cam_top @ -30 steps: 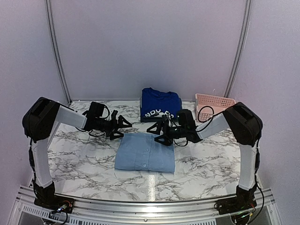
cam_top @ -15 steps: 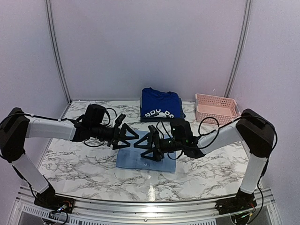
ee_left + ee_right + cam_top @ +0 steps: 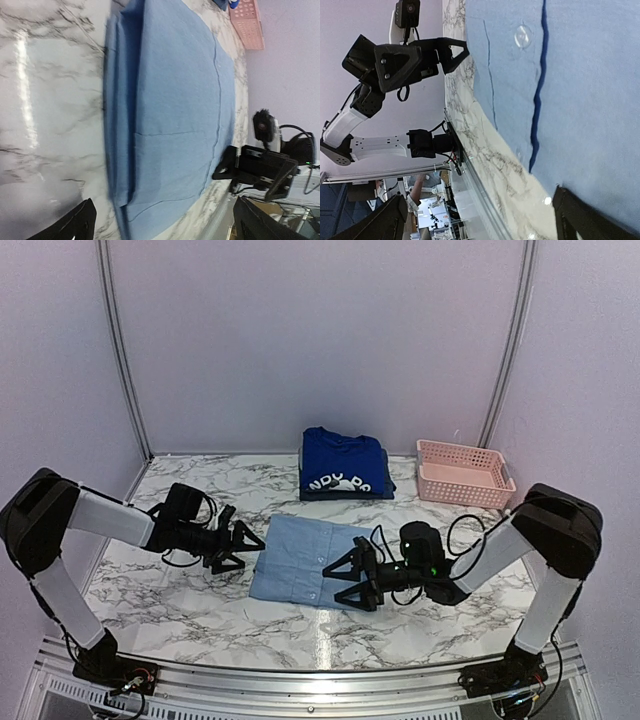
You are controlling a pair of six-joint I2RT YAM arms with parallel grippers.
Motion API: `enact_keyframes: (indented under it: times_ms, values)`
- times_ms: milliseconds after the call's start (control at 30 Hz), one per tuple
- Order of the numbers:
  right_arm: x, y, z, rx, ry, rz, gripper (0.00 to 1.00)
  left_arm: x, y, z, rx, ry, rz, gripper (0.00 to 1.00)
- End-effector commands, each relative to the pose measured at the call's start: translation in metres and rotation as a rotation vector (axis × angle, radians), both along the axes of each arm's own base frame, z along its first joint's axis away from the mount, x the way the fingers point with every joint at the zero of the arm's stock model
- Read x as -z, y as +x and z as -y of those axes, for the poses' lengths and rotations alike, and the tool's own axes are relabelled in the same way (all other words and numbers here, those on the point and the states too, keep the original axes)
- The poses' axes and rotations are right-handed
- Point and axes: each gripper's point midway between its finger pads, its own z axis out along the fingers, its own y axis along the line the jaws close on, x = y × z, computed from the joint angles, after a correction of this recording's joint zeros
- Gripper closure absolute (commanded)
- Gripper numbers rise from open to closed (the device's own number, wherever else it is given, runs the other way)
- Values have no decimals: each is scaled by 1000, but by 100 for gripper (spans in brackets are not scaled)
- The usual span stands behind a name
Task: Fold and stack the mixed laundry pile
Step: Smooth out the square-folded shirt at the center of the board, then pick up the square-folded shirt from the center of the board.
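Note:
A folded light-blue collared shirt (image 3: 305, 560) lies flat in the middle of the marble table (image 3: 160, 585). My left gripper (image 3: 245, 550) sits low beside the shirt's left edge, open and holding nothing. My right gripper (image 3: 345, 585) hovers open over the shirt's near right corner, also holding nothing. In the left wrist view the shirt (image 3: 170, 115) fills the space ahead of the open left gripper (image 3: 165, 230), with the right gripper (image 3: 260, 167) beyond it. The right wrist view shows the shirt's placket (image 3: 537, 95) and the left gripper (image 3: 410, 57). A folded royal-blue T-shirt (image 3: 342, 462) with white lettering tops darker pieces behind.
A pink lattice basket (image 3: 465, 472) stands at the back right; its end shows in the left wrist view (image 3: 247, 25). An aluminium rail (image 3: 320, 675) runs along the near table edge. Purple walls close in the back and sides.
Both grippers were over the shirt's middle half a second ago. The left one has drawn back to the left edge; the right one has moved toward the near right corner. The shirt lies flat.

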Motion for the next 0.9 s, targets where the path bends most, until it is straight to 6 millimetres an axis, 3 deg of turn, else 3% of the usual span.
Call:
enact_keyframes:
  times_ms: [0, 33, 133, 333, 467, 667, 867]
  values:
    - [-30, 1, 23, 41, -51, 72, 1, -35, 18, -15, 62, 210, 257, 1]
    - [-40, 4, 34, 65, -76, 111, 2, -47, 20, -12, 105, 277, 344, 1]
    - [-41, 11, 71, 136, -208, 154, 1, -61, 7, 2, 267, 450, 551, 1]
    - [-45, 25, 127, 242, -304, 199, 2, -59, -34, 59, 592, 604, 888, 10]
    - [-37, 26, 139, 255, -336, 180, 3, -46, -61, 106, 782, 598, 1024, 22]
    - [-22, 27, 142, 261, -335, 135, 5, -21, -88, 170, 972, 568, 1167, 42]
    - [-12, 26, 140, 265, -309, 94, 6, 4, -99, 211, 1063, 542, 1204, 54]
